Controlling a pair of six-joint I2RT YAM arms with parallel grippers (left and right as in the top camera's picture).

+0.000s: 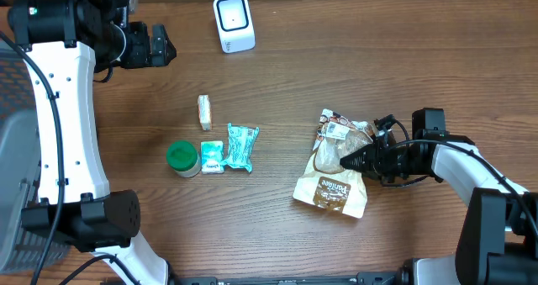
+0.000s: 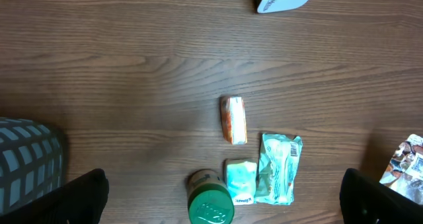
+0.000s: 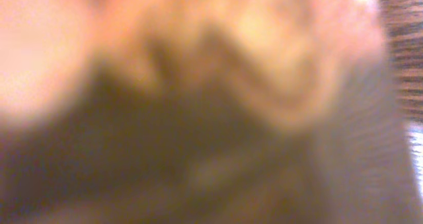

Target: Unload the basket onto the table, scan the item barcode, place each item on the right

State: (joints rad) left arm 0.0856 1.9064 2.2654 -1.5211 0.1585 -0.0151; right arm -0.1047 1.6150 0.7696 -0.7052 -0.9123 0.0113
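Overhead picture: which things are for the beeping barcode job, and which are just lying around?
For the job: white scanner; brown snack bag; right gripper, shut at the bag.
Just lying about: green-lidded jar; small teal packet; bigger teal packet; small wrapped bar; grey basket.

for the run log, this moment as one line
left end effector open, empty | right end effector shut on snack bag
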